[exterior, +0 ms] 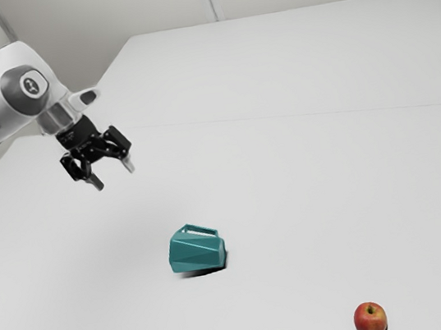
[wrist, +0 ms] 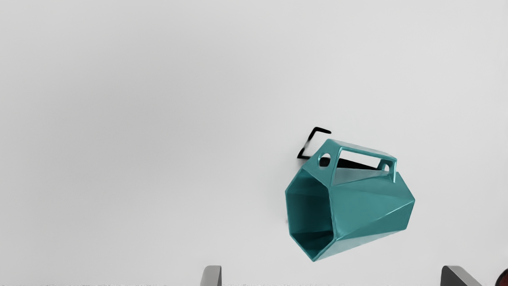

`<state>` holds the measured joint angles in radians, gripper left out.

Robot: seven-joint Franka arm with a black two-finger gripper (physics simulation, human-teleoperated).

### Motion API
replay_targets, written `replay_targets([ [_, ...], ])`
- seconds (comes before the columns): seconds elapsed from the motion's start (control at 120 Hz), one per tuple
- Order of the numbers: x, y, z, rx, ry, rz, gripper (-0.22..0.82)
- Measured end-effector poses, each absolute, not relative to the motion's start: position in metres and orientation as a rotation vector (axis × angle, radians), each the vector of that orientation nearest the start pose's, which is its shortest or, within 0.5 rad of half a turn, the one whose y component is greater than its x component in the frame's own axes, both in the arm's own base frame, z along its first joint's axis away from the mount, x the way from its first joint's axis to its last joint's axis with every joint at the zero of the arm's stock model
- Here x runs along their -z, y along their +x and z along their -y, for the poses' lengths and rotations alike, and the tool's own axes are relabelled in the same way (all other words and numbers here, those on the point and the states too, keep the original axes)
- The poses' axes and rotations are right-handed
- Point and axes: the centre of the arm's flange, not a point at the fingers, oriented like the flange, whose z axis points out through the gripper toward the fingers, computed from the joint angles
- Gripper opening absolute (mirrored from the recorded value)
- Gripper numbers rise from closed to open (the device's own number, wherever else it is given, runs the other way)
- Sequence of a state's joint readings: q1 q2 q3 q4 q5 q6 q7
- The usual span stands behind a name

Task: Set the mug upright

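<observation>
Mug (exterior: 197, 251) lies on its side on the table (exterior: 287, 163), not upright. We place it below the gripper (exterior: 113, 175) and over toward the exterior view's right, clear of both fingertips. In the wrist view its body sits out past the line joining the 2 fingertips, handle (wrist: 367, 153) on the side away from them. Long axis, mouth to base, runs roughly along that fingertip line with a slight slant; mouth (wrist: 311, 214) faces the side of the finger farther from the apple (exterior: 371, 320), base end faces the apple side. Our read: the move turns on this axis. We need to come down and across to the mug, and a grip across the body likely wants a wrist turn, since closing as is would run nearer mouth to base. Righting it then means tipping the mouth end up. Only 1 arm here, reaching in from the exterior view's left, hand raised over the table and pointing down at a tilt. Gripper fingers stand wide apart, nothing between them, no contact with mug or apple.
</observation>
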<state>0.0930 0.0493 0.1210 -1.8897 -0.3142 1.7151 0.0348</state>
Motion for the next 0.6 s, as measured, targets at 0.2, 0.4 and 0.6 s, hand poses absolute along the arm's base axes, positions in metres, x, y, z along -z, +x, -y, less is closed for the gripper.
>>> replay_targets([
  [0.2, -0.39, 0.542, -0.066, -0.59, -3.527, 0.669, 0.6],
  [0.4, -0.337, 0.532, -0.053, -0.811, -3.547, 0.869, 0.6],
  [0.6, -0.306, 0.518, -0.045, -0.96, -3.524, 0.994, 0.6],
])
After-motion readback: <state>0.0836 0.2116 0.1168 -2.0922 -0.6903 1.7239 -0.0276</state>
